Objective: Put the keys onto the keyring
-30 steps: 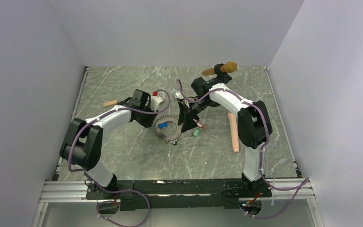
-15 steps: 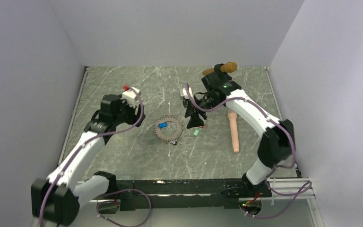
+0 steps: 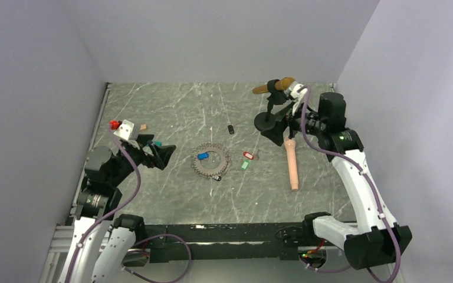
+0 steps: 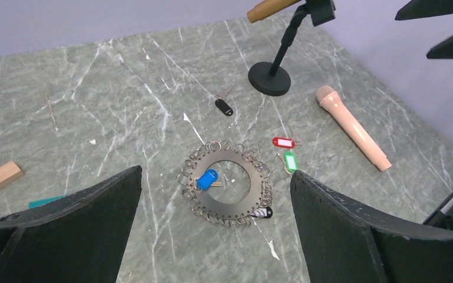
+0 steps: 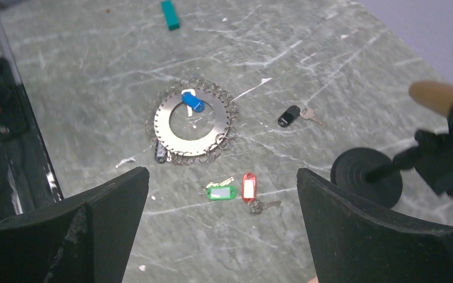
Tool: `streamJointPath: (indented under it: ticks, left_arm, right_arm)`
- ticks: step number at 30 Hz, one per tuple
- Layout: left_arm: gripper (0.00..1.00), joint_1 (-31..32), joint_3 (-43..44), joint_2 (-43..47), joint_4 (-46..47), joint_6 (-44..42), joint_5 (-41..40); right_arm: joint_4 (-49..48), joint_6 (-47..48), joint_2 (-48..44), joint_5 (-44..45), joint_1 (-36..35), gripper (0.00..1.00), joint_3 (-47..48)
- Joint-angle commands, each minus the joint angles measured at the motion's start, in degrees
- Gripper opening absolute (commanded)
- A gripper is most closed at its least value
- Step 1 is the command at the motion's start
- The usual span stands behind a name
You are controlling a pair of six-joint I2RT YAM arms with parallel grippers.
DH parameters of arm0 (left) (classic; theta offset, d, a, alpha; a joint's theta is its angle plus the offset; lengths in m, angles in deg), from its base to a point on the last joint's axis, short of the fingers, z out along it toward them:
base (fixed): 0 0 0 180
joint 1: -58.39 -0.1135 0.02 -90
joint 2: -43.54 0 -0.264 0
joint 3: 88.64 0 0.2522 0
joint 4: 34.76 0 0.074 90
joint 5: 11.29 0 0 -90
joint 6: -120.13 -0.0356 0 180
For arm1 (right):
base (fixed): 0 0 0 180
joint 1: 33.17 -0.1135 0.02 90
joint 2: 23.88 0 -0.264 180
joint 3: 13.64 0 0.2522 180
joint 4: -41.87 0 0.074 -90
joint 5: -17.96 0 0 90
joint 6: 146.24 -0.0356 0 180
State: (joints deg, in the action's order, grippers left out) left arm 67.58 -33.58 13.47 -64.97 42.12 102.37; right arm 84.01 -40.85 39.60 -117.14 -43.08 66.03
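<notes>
Left gripper [image 3: 160, 152] and right gripper [image 3: 280, 121] are pulling away, jaws apart, empty, leaving blue key [image 3: 202, 156] lying on keyring [image 3: 222, 159], red key [image 3: 248, 155], green key [image 3: 245, 165] loose.

You have soft, even light from above: the grey table [image 3: 171, 194] shows no glare, and shadows under things are faint and short. The overhead view is sharp throughout. In both wrist views the near fingers [image 4: 65, 230] look dark and soft-edged.
</notes>
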Motion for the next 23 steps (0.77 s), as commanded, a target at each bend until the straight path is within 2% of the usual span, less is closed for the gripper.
streamJointPath:
  ticks: [1, 6, 12, 23]
  left_arm:
    - [0.99, -0.3, 3.5, 3.4, -6.1, 0.8, -0.6]
    - [0.99, -0.3, 2.3, 6.5, -7.6, 1.1, -0.6]
    - [0.99, -0.3, 0.3, 8.8, -7.8, 0.3, -1.6]
    - [0.99, -0.3, -1.3, 9.5, -8.4, -1.8, -1.7]
  right_arm:
    - [-7.7, -14.8, -5.2, 3.1, 3.6, 1.00, -1.7]
    - [-12.7, -23.8, -9.1, 9.0, 8.0, 1.00, -5.5]
    - [-17.2, -30.1, -10.5, 6.3, 11.8, 1.00, -9.3]
    - [-19.4, -32.1, -10.9, 8.0, 14.0, 1.00, -10.5]
